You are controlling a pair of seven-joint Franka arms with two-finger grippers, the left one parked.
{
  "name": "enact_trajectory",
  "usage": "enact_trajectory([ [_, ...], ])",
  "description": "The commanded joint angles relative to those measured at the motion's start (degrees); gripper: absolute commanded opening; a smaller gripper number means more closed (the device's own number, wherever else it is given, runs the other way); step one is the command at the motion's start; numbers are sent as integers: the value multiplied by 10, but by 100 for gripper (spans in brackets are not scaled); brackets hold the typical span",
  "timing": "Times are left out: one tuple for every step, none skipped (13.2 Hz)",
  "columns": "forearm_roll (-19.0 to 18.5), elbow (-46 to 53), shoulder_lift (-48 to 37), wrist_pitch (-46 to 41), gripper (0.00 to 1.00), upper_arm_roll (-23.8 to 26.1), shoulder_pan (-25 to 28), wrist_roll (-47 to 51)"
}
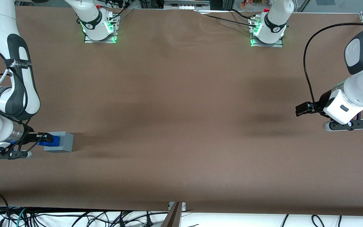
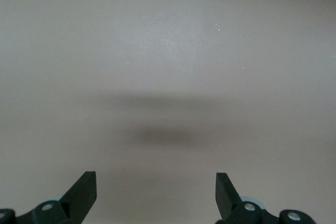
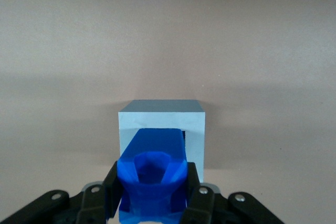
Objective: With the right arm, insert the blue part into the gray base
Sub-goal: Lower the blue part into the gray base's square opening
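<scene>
The gray base stands on the brown table at the working arm's end, near the front camera. The blue part lies over the base's top, held between the fingers of the right arm's gripper. In the right wrist view the blue part fills the gap between the black fingers, and its tip reaches into the recess of the gray base. The gripper is shut on the blue part. The recess itself is mostly covered by the part.
The brown table spreads wide between both arms. The parked arm's gripper hangs over the table at its own end. Two arm bases with green lights stand farthest from the front camera. Cables lie below the table's front edge.
</scene>
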Motion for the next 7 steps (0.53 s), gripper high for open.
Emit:
enact_trajectory([
  [5, -6, -2, 3, 36, 0, -1, -14],
  [5, -6, 1, 4, 36, 0, -1, -24],
  [6, -6, 4, 5, 36, -1, -2, -31],
  [6, -7, 4, 6, 36, -1, -2, -32],
  [6, -6, 5, 9, 36, -1, -2, -32],
  [6, -6, 7, 11, 36, -1, -2, -37],
  [7, -6, 9, 15, 36, -1, -3, -44],
])
